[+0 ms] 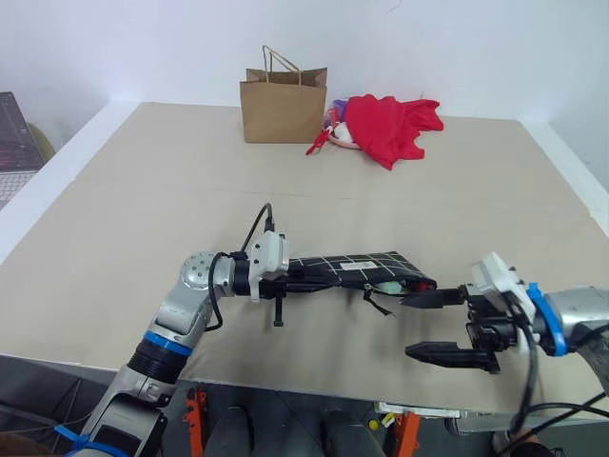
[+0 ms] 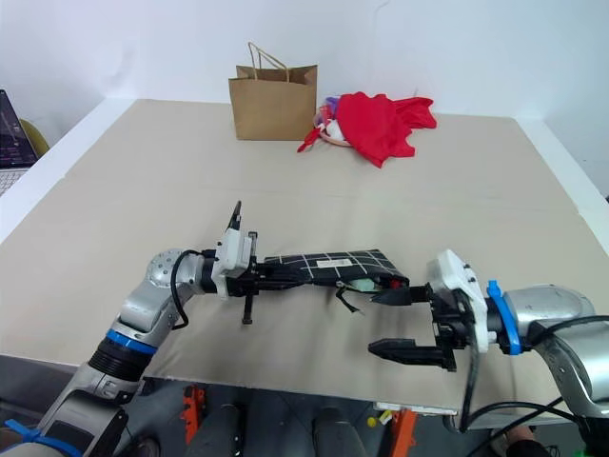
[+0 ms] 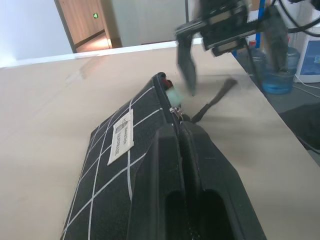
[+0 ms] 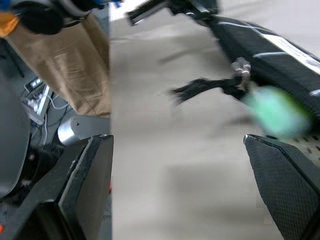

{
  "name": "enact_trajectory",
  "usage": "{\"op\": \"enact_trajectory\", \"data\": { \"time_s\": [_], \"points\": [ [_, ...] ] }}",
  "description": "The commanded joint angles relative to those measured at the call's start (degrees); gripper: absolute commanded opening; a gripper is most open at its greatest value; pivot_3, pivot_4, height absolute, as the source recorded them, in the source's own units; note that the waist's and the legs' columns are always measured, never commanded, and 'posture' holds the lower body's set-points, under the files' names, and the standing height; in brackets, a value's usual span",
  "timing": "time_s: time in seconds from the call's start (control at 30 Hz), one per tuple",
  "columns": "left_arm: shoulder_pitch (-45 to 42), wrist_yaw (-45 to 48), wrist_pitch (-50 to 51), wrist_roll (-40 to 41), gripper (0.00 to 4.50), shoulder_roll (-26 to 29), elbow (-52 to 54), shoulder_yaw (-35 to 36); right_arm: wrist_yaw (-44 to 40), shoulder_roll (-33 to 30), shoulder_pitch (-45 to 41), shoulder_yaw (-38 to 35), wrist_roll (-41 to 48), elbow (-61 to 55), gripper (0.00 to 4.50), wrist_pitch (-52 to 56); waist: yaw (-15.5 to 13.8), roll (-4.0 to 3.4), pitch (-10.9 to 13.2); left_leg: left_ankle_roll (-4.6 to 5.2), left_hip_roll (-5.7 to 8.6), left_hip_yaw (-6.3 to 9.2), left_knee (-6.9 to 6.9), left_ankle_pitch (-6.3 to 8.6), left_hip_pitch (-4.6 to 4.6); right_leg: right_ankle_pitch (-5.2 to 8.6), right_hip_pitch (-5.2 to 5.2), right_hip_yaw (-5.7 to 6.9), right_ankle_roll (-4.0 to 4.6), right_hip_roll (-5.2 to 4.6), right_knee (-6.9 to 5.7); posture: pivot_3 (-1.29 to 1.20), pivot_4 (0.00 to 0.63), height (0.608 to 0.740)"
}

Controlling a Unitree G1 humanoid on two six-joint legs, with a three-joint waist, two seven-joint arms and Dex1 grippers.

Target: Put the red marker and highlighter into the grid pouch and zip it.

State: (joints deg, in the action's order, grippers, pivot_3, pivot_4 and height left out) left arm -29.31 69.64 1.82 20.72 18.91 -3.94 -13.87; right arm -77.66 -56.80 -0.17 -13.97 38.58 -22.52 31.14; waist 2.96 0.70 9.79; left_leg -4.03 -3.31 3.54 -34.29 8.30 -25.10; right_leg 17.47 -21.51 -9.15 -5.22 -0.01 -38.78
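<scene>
On the tan table (image 1: 124,219), taking the grid pouch (image 1: 352,266) as landmark and reading from the robot's left to its right: the left gripper (image 1: 285,282) is clenched on the pouch's left end, fingers level and pointing right, apparently to hold the pouch off the table and steady so that its far mouth stays presented to the other arm. The pouch itself lies flat and lengthwise, white label uppermost, just in front of the table's near edge. At its right-hand mouth a light-green tip, taken to be the highlighter (image 1: 388,285), sits in the opening, and a spot of red beside it, probably the red marker (image 1: 419,283), shows at the very corner; both look lodged inside rather than lying on the table. The black zipper cord (image 1: 379,303) hangs loose below the mouth, so the zip reads as not yet drawn. Just right of the pouch, the right gripper (image 1: 436,326) has its fingers spread wide and grasps nothing, one fingertip near the pouch's mouth. Well behind the pouch stand a brown paper bag (image 1: 284,105) and, to its right, a heap of red cloth (image 1: 388,124). The left wrist view adds the label and the zipper slider beside the green tip; the right wrist view adds the cord's knot at the slider and the bare gap between the spread fingers.
</scene>
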Motion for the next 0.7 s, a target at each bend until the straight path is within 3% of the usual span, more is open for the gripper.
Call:
{"op": "enact_trajectory", "data": {
  "time_s": [0.03,0.17,0.7],
  "points": [
    [-1.5,1.2,1.0,2.0,0.00,0.5,0.8,1.6,-1.6,2.3,-0.8,-2.5,-3.2,-1.1,4.47,-11.9,0.1,0.00,0.0,-0.02,0.00,0.00,-0.01,-0.01,0.00,-0.02,0.00,0.00,0.00,0.00,0.00,0.00,0.150,0.740],
    [-1.5,2.1,2.3,2.6,0.00,0.6,1.3,1.7,0.2,6.8,-2.9,-1.0,-8.0,1.3,4.47,-23.3,0.1,0.03,0.0,-0.05,0.00,0.00,-0.04,-0.03,0.02,-0.05,0.04,0.01,0.00,0.00,0.00,0.00,0.150,0.740],
    [-1.5,2.4,2.6,2.4,0.00,0.4,1.4,2.0,0.5,6.4,-2.7,0.0,-8.1,2.8,4.47,-26.6,-0.1,0.04,0.0,-0.05,0.00,0.02,-0.01,-0.03,0.02,-0.03,0.07,0.02,0.02,0.00,0.00,0.00,0.150,0.740]
  ]
}}
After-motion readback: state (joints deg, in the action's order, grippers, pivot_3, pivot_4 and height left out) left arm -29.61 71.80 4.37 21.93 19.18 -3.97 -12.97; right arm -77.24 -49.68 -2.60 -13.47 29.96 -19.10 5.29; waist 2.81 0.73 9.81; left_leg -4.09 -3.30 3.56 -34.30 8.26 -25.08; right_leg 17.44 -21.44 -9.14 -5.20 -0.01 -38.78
